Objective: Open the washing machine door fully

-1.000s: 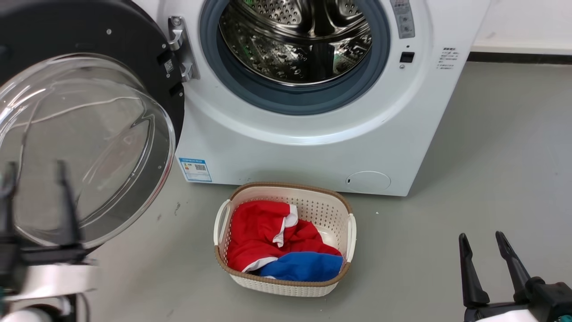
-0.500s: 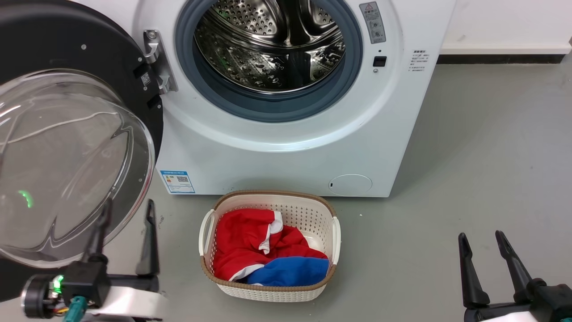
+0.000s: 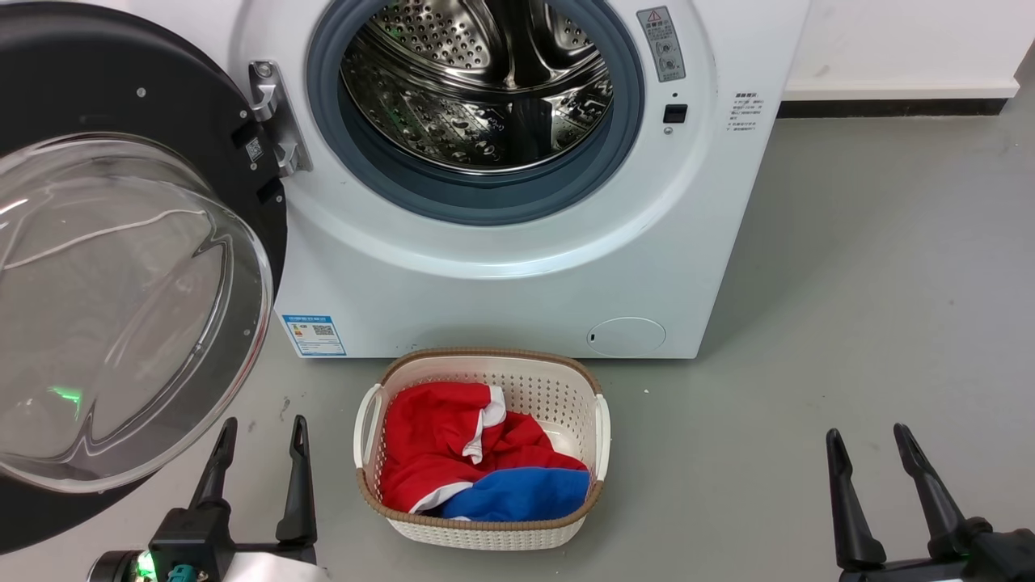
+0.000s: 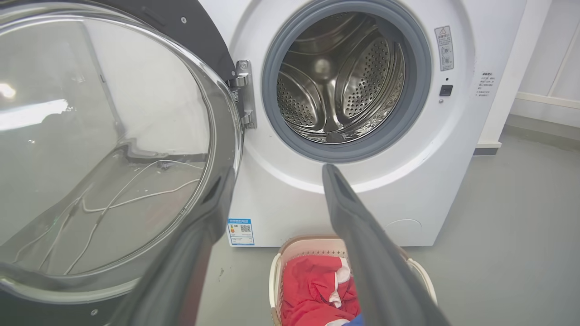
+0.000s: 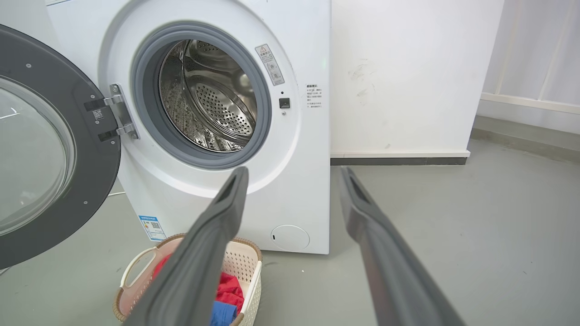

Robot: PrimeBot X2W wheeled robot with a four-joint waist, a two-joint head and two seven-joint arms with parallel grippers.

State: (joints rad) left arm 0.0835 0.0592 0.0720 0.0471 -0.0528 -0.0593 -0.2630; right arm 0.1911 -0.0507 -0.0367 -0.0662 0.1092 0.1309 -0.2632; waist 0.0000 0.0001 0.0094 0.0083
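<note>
The washing machine door (image 3: 105, 81) hangs from its hinge at the left, swung wide, its black rim around the clear glass bowl facing me. It also shows as the door (image 4: 104, 149) and the door (image 5: 93, 163) in the wrist views. The white washing machine (image 3: 501, 283) stands with its steel drum (image 3: 477, 81) exposed. My left gripper (image 3: 264, 424) is open and holds nothing, low beside the door's lower right edge and clear of it. My right gripper (image 3: 867, 432) is open over bare floor at the lower right. Their own wrist views show the left gripper (image 4: 276, 174) and right gripper (image 5: 293, 170) open.
A cream laundry basket (image 3: 485, 357) holding red and blue clothes (image 3: 437, 444) sits on the grey floor just in front of the machine, between my two grippers. A white wall with a dark skirting (image 3: 889, 105) runs to the right of the machine.
The head camera has shifted a little. My left gripper has come away from in front of the door's glass, moving right and down in the view. The right gripper has stayed put.
</note>
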